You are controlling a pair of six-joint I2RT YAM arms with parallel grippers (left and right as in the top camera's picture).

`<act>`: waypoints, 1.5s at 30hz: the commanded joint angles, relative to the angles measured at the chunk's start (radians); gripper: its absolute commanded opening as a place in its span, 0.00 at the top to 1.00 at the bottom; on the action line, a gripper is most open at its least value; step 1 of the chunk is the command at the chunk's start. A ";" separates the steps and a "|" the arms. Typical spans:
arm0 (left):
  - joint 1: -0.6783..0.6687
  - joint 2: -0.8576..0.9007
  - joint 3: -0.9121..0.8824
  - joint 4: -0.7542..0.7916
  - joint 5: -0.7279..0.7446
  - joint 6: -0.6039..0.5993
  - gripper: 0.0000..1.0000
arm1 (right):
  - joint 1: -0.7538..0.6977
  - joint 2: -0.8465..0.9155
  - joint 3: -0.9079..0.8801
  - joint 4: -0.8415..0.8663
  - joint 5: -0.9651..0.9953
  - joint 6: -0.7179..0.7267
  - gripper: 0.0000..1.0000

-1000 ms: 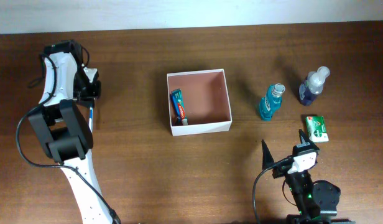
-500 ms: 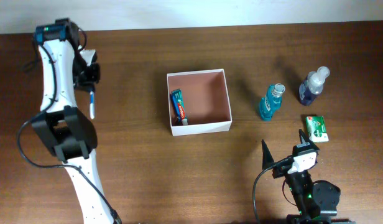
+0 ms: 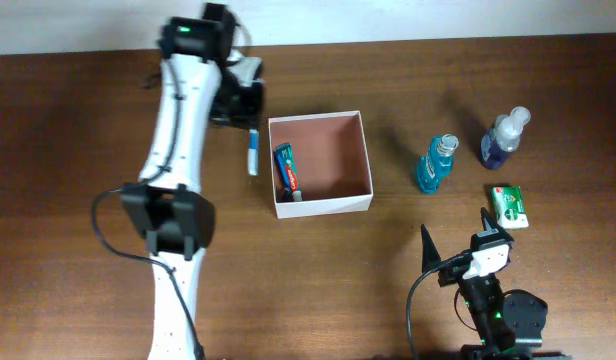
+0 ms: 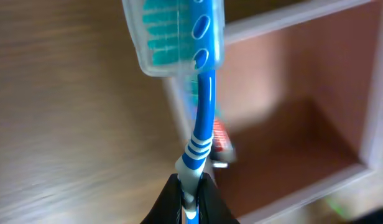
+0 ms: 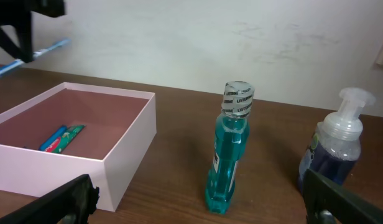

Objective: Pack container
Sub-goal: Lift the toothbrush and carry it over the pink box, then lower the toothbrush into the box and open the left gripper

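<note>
Left gripper (image 4: 190,204) is clamped tight on the middle of the blue toothbrush (image 3: 253,152), and the capped head hangs just outside the left wall of the container (image 3: 333,150), which sits mid-counter (image 3: 548,80). To do this well, the arm should carry the brush over that wall, line it up beside the toothpaste tube (image 3: 287,172), come low, and only then let go, so it lies flat and leaves room. Right gripper (image 3: 456,232) sits wide open and empty near the front. The count: one container, one tube inside, one toothbrush aloft, one teal mouthwash bottle (image 3: 437,163), one dark blue pump bottle (image 3: 503,138), one small green box (image 3: 509,205)
</note>
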 commanded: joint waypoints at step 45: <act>-0.258 -0.049 -0.172 -0.005 -0.261 -0.334 0.98 | 0.004 -0.008 -0.010 0.002 0.009 0.003 0.02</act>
